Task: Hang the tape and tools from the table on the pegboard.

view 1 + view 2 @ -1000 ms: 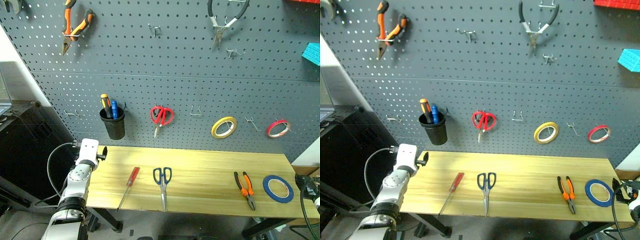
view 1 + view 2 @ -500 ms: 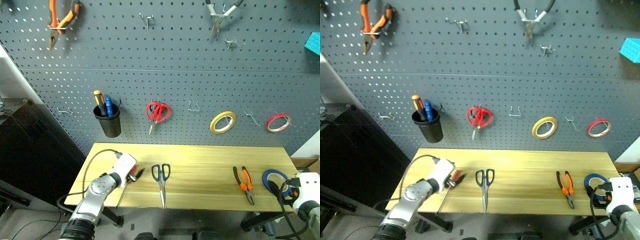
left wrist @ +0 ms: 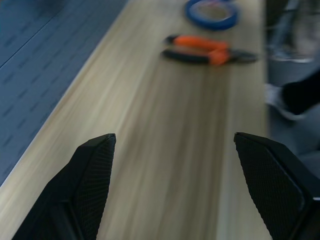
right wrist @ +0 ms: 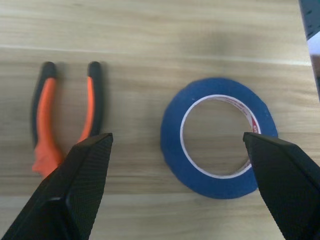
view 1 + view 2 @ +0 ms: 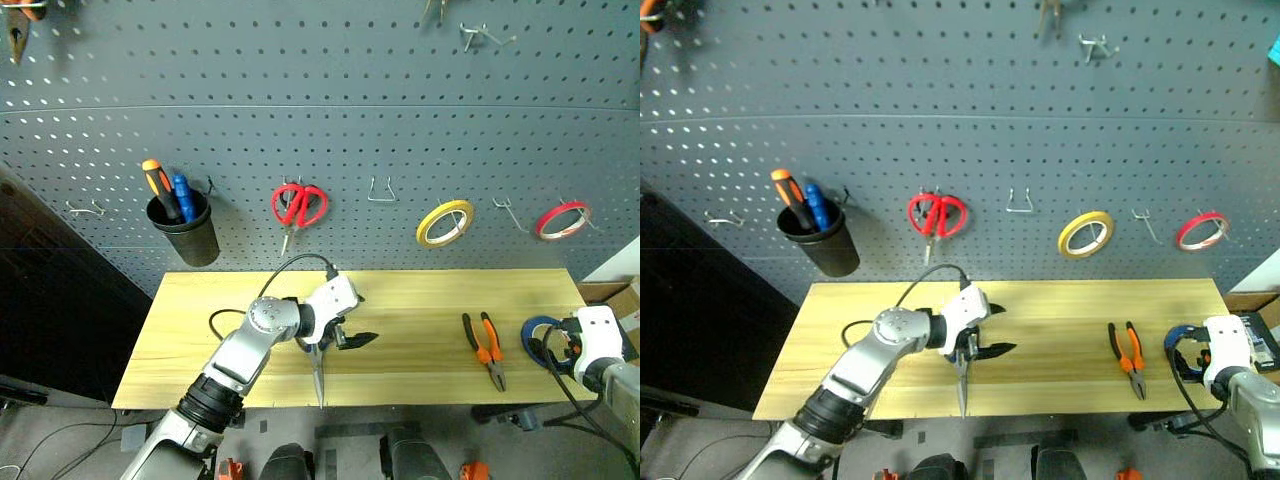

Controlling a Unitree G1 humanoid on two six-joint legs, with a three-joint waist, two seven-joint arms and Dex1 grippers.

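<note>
The pegboard (image 5: 320,110) is dark grey, dotted with a regular grid of small holes. The table (image 5: 420,300) is pale yellowish wood with a streaky grain. The tape (image 4: 218,136) is blue, its inner ring seemingly white. The pliers (image 4: 65,112) are orange and black.

Left of centre, a black cup (image 5: 186,232) holds 2 drivers, 1 with an orange-and-black handle (image 5: 156,182), 1 blue (image 5: 181,192). Red-handled scissors (image 5: 297,207) hang at centre. To the right, a bare wire hook (image 5: 379,190), then a yellow tape roll (image 5: 445,222), then a red tape roll (image 5: 561,220) at the right edge.
</note>
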